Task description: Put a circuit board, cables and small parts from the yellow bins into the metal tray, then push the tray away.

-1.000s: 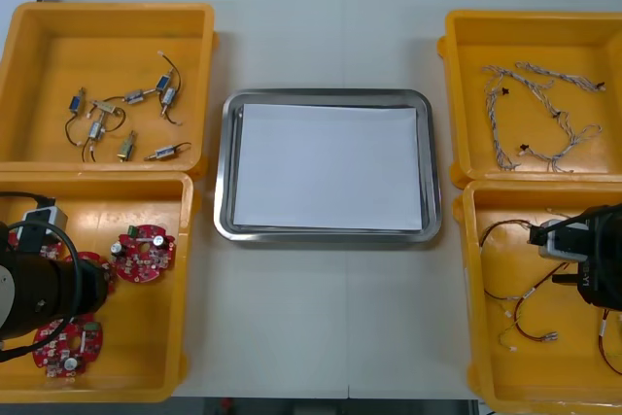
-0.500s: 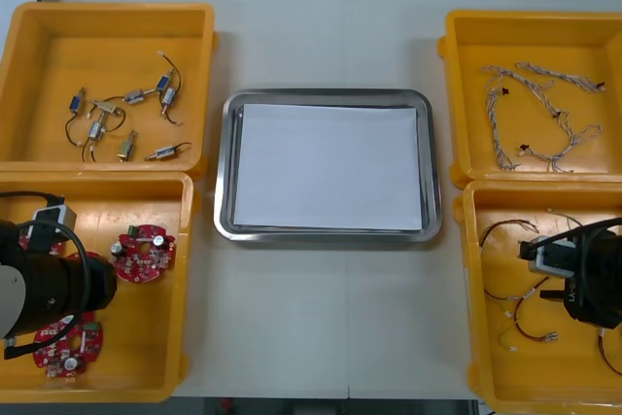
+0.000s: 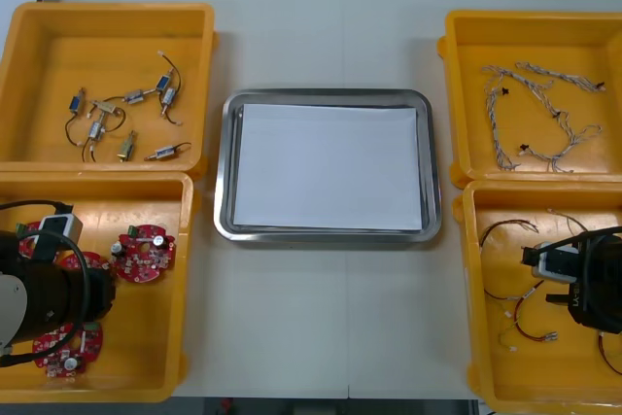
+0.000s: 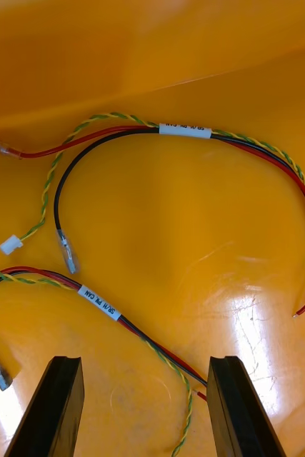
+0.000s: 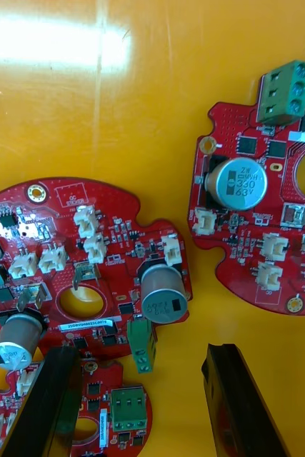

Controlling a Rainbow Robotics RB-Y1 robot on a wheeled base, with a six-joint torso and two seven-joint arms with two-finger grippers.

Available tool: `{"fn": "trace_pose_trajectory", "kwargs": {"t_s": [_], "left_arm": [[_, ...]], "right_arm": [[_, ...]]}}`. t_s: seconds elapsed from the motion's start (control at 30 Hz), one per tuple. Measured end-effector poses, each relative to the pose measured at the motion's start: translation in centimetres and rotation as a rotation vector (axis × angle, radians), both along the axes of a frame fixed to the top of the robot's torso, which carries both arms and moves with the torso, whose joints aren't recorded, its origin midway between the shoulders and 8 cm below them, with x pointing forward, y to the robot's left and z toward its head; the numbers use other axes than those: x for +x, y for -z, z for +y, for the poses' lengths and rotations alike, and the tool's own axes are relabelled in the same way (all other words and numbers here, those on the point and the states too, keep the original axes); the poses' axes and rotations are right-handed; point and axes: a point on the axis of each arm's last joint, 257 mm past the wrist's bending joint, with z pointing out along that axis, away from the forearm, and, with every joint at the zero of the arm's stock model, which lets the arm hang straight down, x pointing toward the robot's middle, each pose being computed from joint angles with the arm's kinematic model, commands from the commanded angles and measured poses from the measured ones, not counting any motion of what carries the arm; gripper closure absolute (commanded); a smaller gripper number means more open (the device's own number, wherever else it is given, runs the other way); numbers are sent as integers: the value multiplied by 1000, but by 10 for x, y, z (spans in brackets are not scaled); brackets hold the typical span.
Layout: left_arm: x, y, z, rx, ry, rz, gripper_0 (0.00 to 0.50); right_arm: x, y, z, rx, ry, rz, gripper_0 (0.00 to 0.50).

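My left arm [image 3: 44, 289] hangs over the near-left yellow bin [image 3: 185, 279], which holds round red circuit boards [image 3: 146, 252]. In the left wrist view my left gripper [image 5: 148, 403] is open just above the boards. One board [image 5: 88, 278] lies ahead of its fingers, another board [image 5: 266, 221] lies farther off, and a third board [image 5: 116, 418] sits partly between the fingers. My right arm [image 3: 588, 284] is over the near-right bin [image 3: 468, 279]. My right gripper [image 4: 143, 407] is open over red, yellow and black cables [image 4: 98, 301], and one strand runs between its fingers.
The metal tray [image 3: 225, 172], white inside, lies in the middle of the table. The far-left bin [image 3: 206, 65] holds small metal parts [image 3: 126, 119]. Twisted blue and white cables [image 3: 535, 114] lie in the far-right bin [image 3: 449, 75].
My right arm has moved toward the table's near edge, deeper into the cable bin. My left arm has lowered slightly over the boards.
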Motion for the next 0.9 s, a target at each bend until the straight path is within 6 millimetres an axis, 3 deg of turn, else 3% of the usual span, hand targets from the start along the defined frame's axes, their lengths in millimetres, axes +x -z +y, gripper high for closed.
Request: {"fn": "trace_pose_trajectory", "kwargs": {"t_s": [0.7,0.9], "left_arm": [[2,8,4,-4,-13,-4,0],[2,9,6,1,-16,-3,22]], "right_arm": [[6,29,7,48,24,-17,0],[3,35,10,51,20,-4,0]]}}
